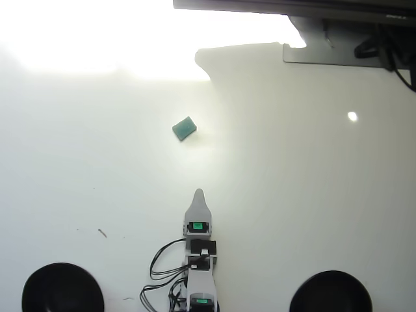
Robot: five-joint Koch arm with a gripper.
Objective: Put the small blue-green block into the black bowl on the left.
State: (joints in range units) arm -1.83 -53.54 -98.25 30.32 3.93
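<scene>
The small blue-green block (pixel 184 128) lies alone on the white table (pixel 292 195), well apart from the gripper (pixel 199 193); only one gripper tip shows, so whether it is open cannot be told

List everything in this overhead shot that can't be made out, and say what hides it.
- Gripper: only one pointed tip shows from above, so open or shut cannot be told.
- Arm base: cut off by the bottom edge.
- Left black bowl and right black bowl: lower parts cut off by the bottom edge; insides too dark to read.
- Table top left: washed out by glare.
- Small blue-green block: too small to show surface detail.
</scene>
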